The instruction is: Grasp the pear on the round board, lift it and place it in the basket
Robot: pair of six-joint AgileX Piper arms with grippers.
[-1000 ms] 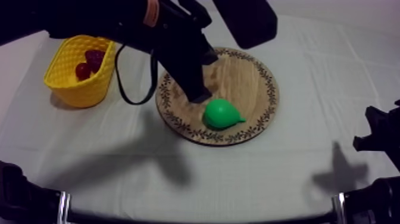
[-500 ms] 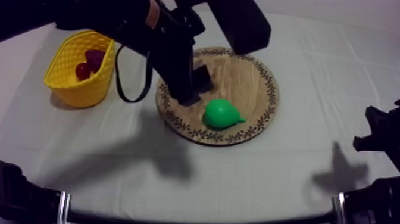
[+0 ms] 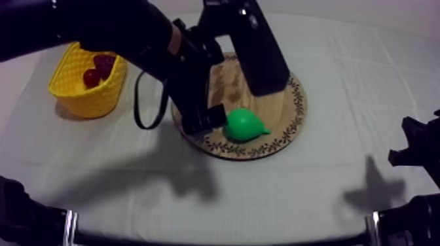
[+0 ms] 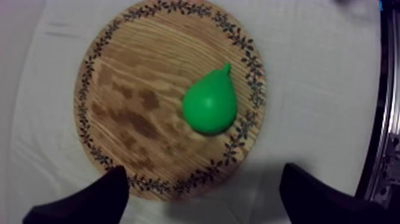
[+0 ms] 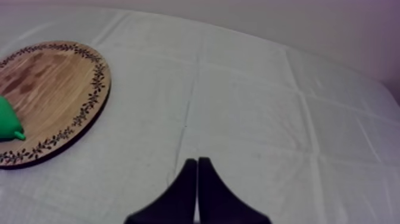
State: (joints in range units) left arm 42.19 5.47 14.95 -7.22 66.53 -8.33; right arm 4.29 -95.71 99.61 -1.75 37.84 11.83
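- Step in hand: the approach to the grasp. The pear [image 4: 209, 107] is not yet picked up and nothing is in my grip.
- The pear lies on its side on the wooden board [image 4: 137, 89], off the board's centre and close to its patterned rim. Its stem tip points out toward the rim. The wood around it is bare.
- My left claw [image 4: 203, 171] hangs over the board's rim just beside the pear. Its fingers are spread wide with nothing between them. It looks clear of the pear, well above the board.
- My right claw [image 5: 197, 164] is well off the board, low over the bare surface [image 5: 250, 107]. Its fingers lie together in a narrow wedge, holding nothing. I judge it has no part in this step.
- The yellow basket [image 3: 78, 98] stands off the board on my left arm's side, with a strip of cloth between it and the rim. A small red fruit [image 3: 90, 77] already lies inside it, with a darker fruit beside that which I cannot name.
- Next move, as I judge it: shift the left claw inward from the rim until the pear's fat body sits between the fingers, then drop and close.
- Grip the round body, not the tapered stem end, since the smooth skin may slip.
- After that: lift clear of the board, carry across the cloth and let go over the basket.
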